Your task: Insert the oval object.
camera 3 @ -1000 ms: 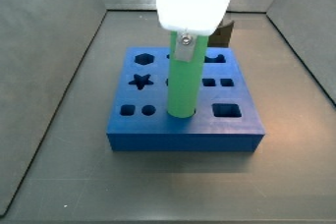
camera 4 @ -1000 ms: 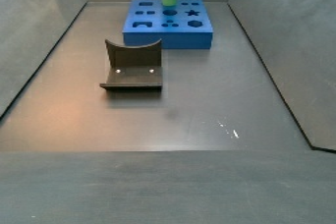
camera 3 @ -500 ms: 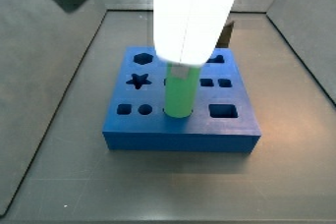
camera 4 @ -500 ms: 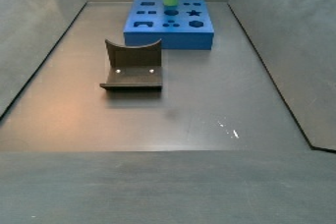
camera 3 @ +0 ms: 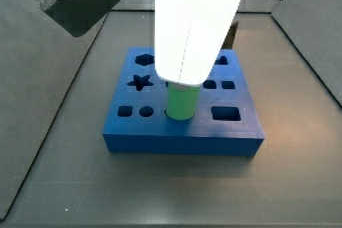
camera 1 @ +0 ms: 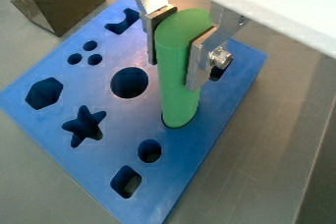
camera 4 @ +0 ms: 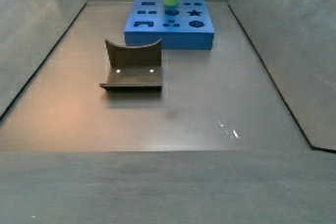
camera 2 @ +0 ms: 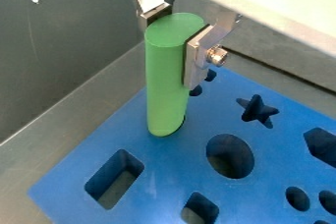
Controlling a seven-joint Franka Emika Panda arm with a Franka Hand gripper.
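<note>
One smooth bright-green oval object (camera 1: 180,71) stood upright, lower end in a hole of the blue block (camera 1: 79,95), top clamped between the end effector (camera 1: 186,39) fingers above the block.

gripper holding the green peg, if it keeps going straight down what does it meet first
Probably the blue block. The gripper is shut on the peg, upright with its lower end at the block's top, seemingly in a hole; the fingers would meet the top face.
</note>
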